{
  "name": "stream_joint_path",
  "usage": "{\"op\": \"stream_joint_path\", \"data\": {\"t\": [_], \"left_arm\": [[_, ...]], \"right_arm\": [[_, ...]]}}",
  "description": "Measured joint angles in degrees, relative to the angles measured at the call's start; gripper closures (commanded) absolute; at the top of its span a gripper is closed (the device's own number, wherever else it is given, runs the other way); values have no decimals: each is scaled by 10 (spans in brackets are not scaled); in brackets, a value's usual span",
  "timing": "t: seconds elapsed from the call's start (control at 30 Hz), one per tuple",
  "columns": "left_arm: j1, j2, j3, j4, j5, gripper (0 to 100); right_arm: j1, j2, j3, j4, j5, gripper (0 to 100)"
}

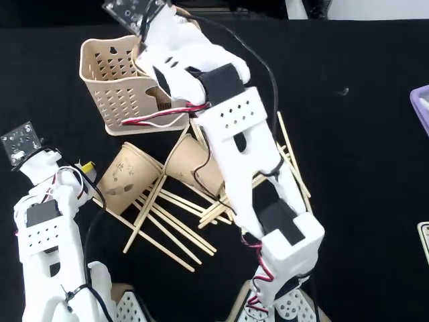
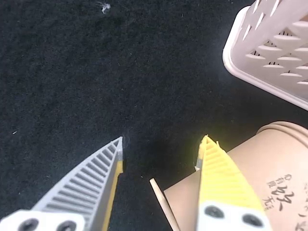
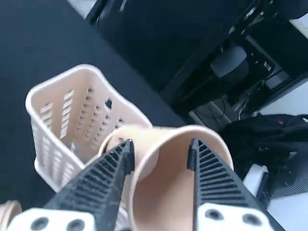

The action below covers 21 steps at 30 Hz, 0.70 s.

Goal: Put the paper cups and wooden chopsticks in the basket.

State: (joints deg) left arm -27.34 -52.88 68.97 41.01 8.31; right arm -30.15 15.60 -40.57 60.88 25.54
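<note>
On the black table (image 1: 362,201), the beige slotted basket (image 1: 110,74) stands at the far left. Over it the right gripper (image 3: 161,149) holds a paper cup (image 3: 168,192), jaws clamped on its wall. The left gripper (image 2: 162,142), jaws apart, sits beside a second cup (image 2: 274,168) lying on its side near a third cup (image 1: 194,164), both over scattered wooden chopsticks (image 1: 167,228).
</note>
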Motion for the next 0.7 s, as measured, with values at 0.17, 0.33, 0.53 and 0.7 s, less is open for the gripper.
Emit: {"op": "stream_joint_path", "data": {"t": [0.17,0.33,0.53,0.7], "left_arm": [[0,0,0,0,0,755],[0,0,0,0,0,755],[0,0,0,0,0,755],[0,0,0,0,0,755]], "right_arm": [[-23,21,-4,-21,1,811],[-40,43,-40,-26,1,811],[-49,47,-129,3,1,812],[-49,47,-222,124,1,812]]}}
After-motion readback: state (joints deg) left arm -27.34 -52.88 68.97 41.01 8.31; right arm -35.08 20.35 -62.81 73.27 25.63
